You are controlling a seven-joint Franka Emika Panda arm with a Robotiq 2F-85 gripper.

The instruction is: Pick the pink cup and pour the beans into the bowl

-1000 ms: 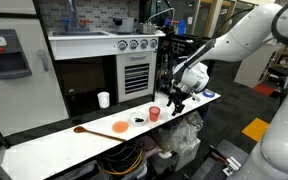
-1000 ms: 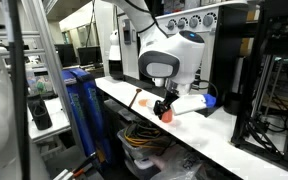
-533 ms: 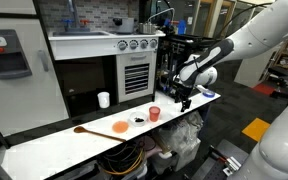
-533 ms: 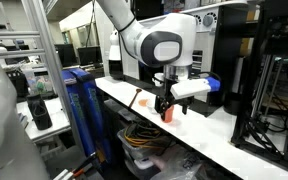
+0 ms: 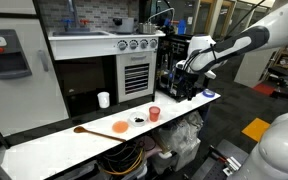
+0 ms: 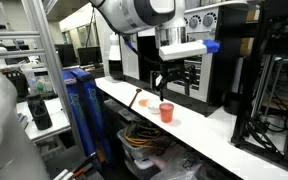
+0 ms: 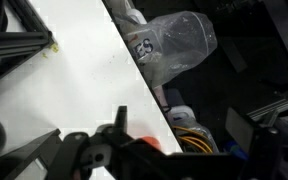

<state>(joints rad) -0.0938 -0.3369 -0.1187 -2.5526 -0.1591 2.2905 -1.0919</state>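
The black Robotiq gripper (image 6: 171,82) is hanging higher than a second ago, when it was down at the small reddish-pink plastic cup (image 6: 166,111). It is now standing higher than the cup and off to one side of it, with its jaws spread apart and gripping nothing. The cup is sitting upright on the long white tabletop (image 5: 44,145), in the same spot as before. In an exterior view the small shallow white bowl (image 5: 131,120) is sitting just beside the cup, with a dark patch of brown-black beans (image 5: 138,119) lying in it. What the cup is holding cannot be told. A flat orange dish (image 5: 120,127) is lying near the bowl, and a taller white cup (image 5: 104,99) is standing well apart.
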